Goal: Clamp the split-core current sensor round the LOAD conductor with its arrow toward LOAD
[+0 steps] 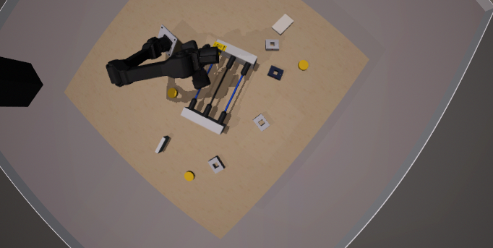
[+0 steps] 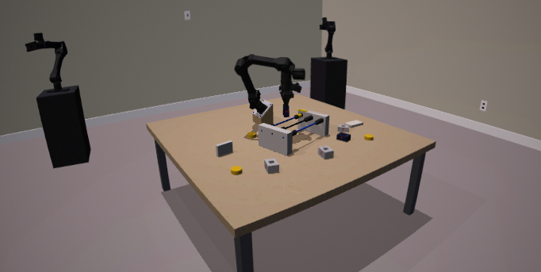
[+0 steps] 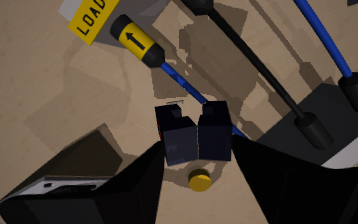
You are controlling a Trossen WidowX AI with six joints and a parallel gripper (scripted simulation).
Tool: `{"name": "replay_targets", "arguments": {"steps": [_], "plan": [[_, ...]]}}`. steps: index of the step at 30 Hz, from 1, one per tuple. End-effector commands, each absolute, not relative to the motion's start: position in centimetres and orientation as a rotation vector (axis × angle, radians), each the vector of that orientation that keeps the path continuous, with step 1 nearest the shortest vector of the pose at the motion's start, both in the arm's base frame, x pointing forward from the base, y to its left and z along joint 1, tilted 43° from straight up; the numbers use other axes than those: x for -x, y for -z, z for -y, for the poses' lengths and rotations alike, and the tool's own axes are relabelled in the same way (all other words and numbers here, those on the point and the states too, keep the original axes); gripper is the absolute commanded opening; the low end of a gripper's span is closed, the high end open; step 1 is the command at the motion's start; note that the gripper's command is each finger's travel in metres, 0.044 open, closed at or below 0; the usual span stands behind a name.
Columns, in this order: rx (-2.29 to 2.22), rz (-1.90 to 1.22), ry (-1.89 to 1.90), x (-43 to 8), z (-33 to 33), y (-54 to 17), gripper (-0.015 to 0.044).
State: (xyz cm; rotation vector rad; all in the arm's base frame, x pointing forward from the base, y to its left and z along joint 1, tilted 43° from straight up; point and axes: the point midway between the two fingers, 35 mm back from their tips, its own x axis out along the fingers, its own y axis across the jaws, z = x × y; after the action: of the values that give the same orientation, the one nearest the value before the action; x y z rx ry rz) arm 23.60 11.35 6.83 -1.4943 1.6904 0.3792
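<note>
My gripper (image 2: pixel 286 105) (image 3: pixel 197 143) is shut on the dark navy split-core sensor (image 2: pixel 285 112) (image 3: pixel 215 131). The sensor's two halves stand side by side, with a notch at their far end in the wrist view. It hangs above the LOAD conductor, apart from it in the exterior view. That conductor is a blue rod (image 1: pixel 198 93) (image 2: pixel 286 120) (image 3: pixel 186 86) with a yellow arrow sleeve (image 3: pixel 139 43) beside the yellow LOAD marker (image 1: pixel 219 46) (image 3: pixel 91 21). The sensor's arrow cannot be made out. The arm hides the sensor in the top view.
A black rod (image 1: pixel 219 84) (image 3: pixel 257 63) and another blue rod (image 1: pixel 234 93) run beside the LOAD rod, between white end blocks (image 1: pixel 202 120) (image 1: pixel 236 53). A yellow disc (image 1: pixel 172 92) (image 3: pixel 199 181) lies near the gripper. A navy block (image 1: pixel 277 74) and several grey blocks lie farther off.
</note>
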Motion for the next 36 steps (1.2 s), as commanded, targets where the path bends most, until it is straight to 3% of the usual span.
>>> {"name": "replay_targets", "arguments": {"steps": [1, 19, 36], "plan": [[1.596, -1.682, -0.502, -24.1, -11.5, -6.8, 0.0000], [2.002, -1.616, -1.078, -25.3, -11.7, -6.3, 0.0000], [2.016, -1.610, -1.101, -25.6, -10.5, -4.9, 0.0000]]}}
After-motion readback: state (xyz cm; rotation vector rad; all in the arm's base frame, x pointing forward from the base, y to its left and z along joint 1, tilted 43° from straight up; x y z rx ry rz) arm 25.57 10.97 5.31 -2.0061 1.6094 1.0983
